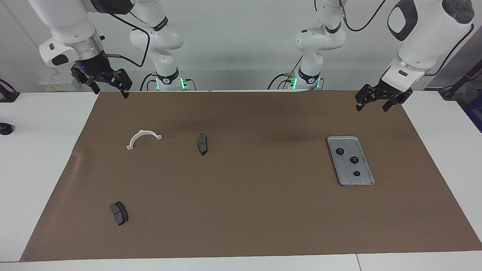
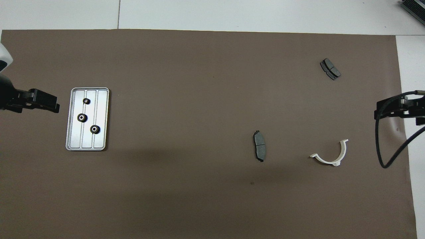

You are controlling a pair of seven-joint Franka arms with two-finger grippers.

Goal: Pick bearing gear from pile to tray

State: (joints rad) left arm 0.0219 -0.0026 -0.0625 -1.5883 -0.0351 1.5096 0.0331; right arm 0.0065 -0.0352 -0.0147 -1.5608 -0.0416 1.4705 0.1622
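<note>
The silver tray (image 1: 345,171) (image 2: 101,109) lies on the brown mat toward the left arm's end. Three small black gears sit in it: one (image 1: 339,151) (image 2: 95,129) nearest the robots, one (image 1: 354,159) (image 2: 82,117) in the middle, one (image 1: 356,173) (image 2: 86,101) farthest. The pile's parts are spread out toward the right arm's end: a white half-ring bracket (image 1: 144,138) (image 2: 332,156) and two dark brake pads (image 1: 202,143) (image 2: 260,150), (image 1: 119,213) (image 2: 330,69). My left gripper (image 1: 372,106) (image 2: 49,103) hangs open and empty over the mat beside the tray. My right gripper (image 1: 111,92) (image 2: 382,111) hangs open and empty over the mat's edge.
The brown mat (image 1: 263,210) covers most of the white table. A black cable (image 2: 382,156) loops down from the right arm over the mat's end. A small dark object (image 1: 5,129) sits on the white table outside the mat.
</note>
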